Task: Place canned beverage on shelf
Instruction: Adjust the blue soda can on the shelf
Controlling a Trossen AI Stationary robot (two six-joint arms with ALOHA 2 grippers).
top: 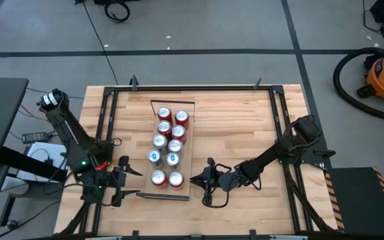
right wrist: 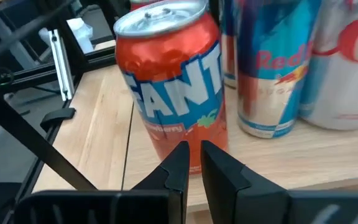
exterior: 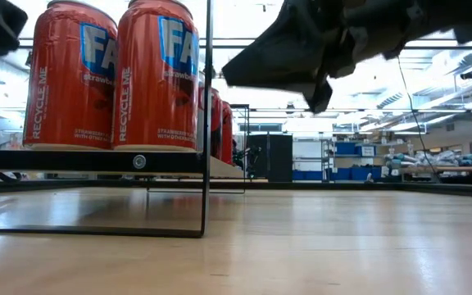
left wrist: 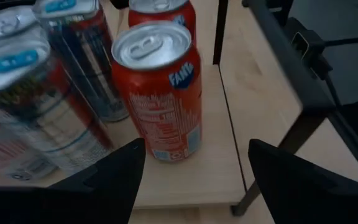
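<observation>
Left claw (top: 131, 183) gapes beside shelf (top: 191, 148); right claw (top: 201, 180) pinched opposite.

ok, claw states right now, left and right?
Left claw: open, holding nothing, beside the shelf.
Right claw: shut, empty, by the shelf's other side.

Ten cans (top: 167, 141) on one shelf (top: 191, 148); two grippers.
</observation>
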